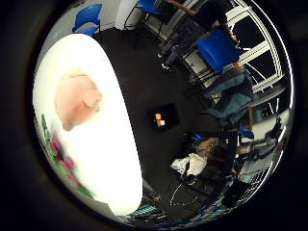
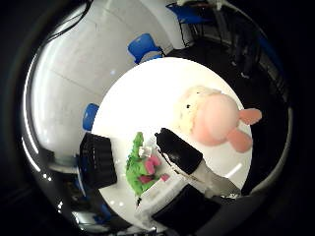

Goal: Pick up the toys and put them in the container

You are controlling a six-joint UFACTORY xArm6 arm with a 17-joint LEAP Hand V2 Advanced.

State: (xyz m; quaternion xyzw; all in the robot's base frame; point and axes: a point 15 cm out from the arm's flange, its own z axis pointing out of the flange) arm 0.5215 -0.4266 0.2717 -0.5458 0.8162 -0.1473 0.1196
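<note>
A round white table point(image 2: 147, 98) fills the middle of the thumb-side view, its rim curving clear against the dark floor point(image 1: 144, 72) at the right of the frame and against the pale wall at the upper left. Most of the tabletop toward the upper left lies bare. A pink and cream plush toy point(image 2: 214, 118) lies near the table's right rim, its pink ears reaching the edge. A green plush toy with pink spots point(image 2: 140, 167) lies lower and left of centre, well apart from the pink one. A black container point(image 2: 98, 160) sits at the table's left rim, near the green toy. A finger of the hand point(image 2: 184, 160) reaches in from the lower right, black-tipped, lying between the two toys; whether the hand is wide or closed I cannot tell, and it holds nothing visible. Blue chairs point(image 2: 145, 46) stand beyond the far rim. In the little-finger view the dark floor beside the table is open, with chairs and clutter farther right.
</note>
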